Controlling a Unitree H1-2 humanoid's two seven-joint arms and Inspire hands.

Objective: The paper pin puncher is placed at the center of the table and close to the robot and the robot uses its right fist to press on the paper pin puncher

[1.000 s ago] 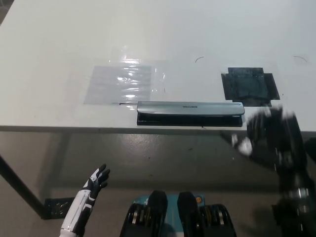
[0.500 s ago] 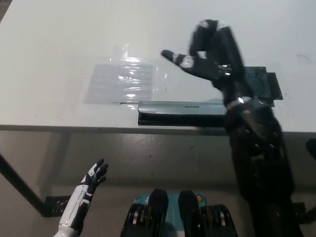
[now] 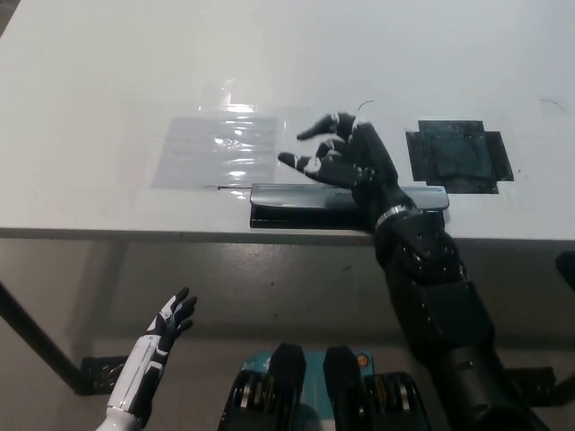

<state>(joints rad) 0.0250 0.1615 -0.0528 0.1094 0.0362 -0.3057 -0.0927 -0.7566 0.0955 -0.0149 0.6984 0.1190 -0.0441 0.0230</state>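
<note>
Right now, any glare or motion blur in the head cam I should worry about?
Head view: glare on the clear plastic sheet, bright streaks washing out its surface. Right hand over the puncher is slightly soft at the fingers, otherwise readable. Left hand, low beside the table, looks sharp. Black patch shows faint sheen.

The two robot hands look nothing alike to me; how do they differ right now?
The right robot hand is black; the left robot hand is white with dark fingers. The right one is up over the table, above the paper pin puncher; the left one hangs low, below the table edge, near nothing. The left has its fingers spread, the right has them curled, and both hold nothing.
</note>
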